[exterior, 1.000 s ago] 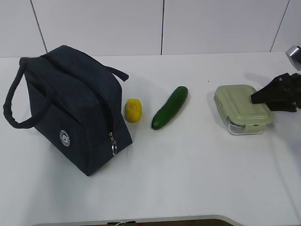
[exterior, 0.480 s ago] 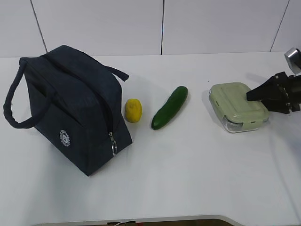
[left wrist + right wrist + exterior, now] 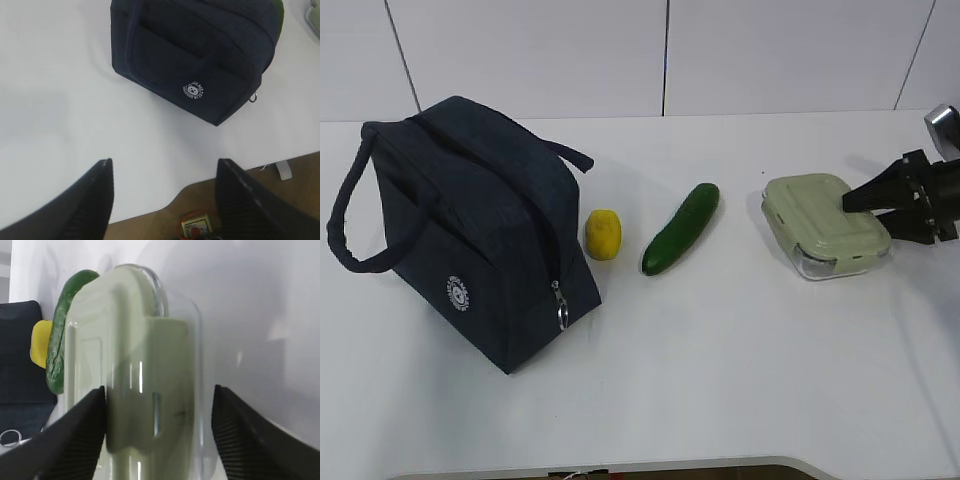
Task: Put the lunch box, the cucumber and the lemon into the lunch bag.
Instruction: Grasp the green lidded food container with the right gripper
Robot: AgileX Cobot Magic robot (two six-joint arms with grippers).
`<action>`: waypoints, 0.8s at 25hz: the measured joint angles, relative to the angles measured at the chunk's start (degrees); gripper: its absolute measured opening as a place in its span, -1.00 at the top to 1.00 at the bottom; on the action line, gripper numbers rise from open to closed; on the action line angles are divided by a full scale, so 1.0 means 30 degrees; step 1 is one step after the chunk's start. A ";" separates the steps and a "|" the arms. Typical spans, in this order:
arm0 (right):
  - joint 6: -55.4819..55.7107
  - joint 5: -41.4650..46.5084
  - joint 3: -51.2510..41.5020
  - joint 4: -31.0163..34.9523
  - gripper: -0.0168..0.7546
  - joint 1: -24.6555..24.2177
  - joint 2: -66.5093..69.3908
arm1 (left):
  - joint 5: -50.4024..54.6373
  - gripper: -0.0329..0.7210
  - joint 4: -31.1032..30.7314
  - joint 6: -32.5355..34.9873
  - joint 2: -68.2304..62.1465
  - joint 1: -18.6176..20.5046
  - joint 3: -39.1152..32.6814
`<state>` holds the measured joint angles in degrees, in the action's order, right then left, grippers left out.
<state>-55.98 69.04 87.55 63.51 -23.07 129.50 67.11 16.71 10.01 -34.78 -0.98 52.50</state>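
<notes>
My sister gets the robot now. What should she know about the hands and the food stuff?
Left gripper: open, empty, hovering over the table in front of the lunch bag.
Right gripper: fingers wide apart on either side of the lunch box; whether they grip it is unclear.
The lunch box sits on the table at the right, lid on.
The cucumber and the lemon lie on the table between bag and box; the lemon is right beside the bag.
The bag looks zipped shut.
Done: nothing is packed.
Left: open the bag, then put in box, cucumber and lemon.
</notes>
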 joint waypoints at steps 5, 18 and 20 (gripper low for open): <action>0.0286 -0.0188 0.0000 0.0439 -0.38 0.0000 0.0063 | 0.0000 -0.33 0.0000 -0.0013 0.0000 0.0000 0.0000; 0.0850 -0.0352 0.0000 0.0927 -0.38 0.0000 0.0063 | -0.0041 -0.33 0.0000 -0.0013 0.0000 0.0000 0.0000; 0.0963 -0.0352 0.0000 0.0927 -0.38 0.0000 0.0063 | -0.0041 -0.33 0.0000 -0.0013 0.0000 0.0000 0.0000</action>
<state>-53.10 67.98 87.55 66.29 -23.07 129.69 66.99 16.71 9.97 -34.78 -0.98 52.50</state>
